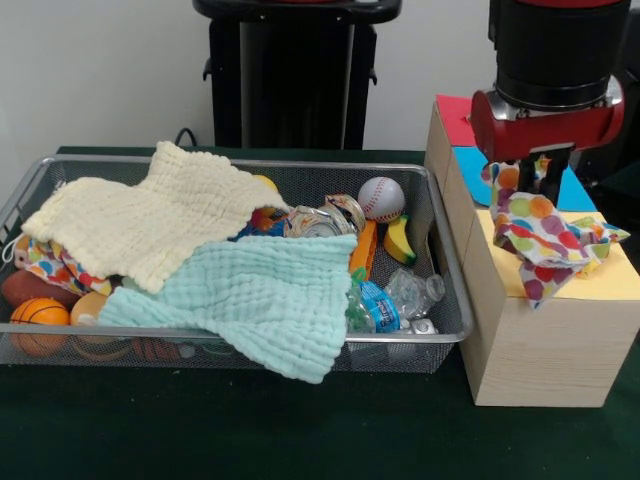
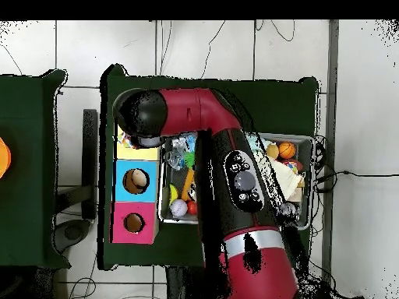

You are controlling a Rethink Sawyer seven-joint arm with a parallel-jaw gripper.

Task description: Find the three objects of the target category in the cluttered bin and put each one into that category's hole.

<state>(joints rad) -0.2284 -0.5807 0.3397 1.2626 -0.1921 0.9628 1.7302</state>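
1. Front view shows my pincer (image 1: pixel 532 172) clamped on a polka-dot cloth (image 1: pixel 545 240), which I hold above the yellow panel (image 1: pixel 610 275) at the near end of the wooden box (image 1: pixel 545 350), right of the bin. I judge I hang here because cloths are the target category and yellow marks their hole; the hole itself is hidden under the fabric.
2. The cloth's lower folds drape onto the yellow panel, so it is partly resting there, not yet inside.
3. Farther along the box lie a blue panel (image 1: pixel 470 170) and a red panel (image 1: pixel 455 115); the overhead view shows a round hole (image 2: pixel 135 181) in the blue one and another in the pink-red one.
4. Left of the box stands the wire bin (image 1: pixel 450 300). A cream cloth (image 1: pixel 150 220) and a mint cloth (image 1: pixel 260 295) lie spread over the clutter, likely my two remaining targets.
5. Around them show a baseball (image 1: pixel 381 198), a toy banana (image 1: pixel 400 240), a small basketball (image 1: pixel 40 315) and a crushed plastic bottle (image 1: pixel 395 300).
6. The bottle has a blue label, but I cannot read its writing; no other lettering is legible.
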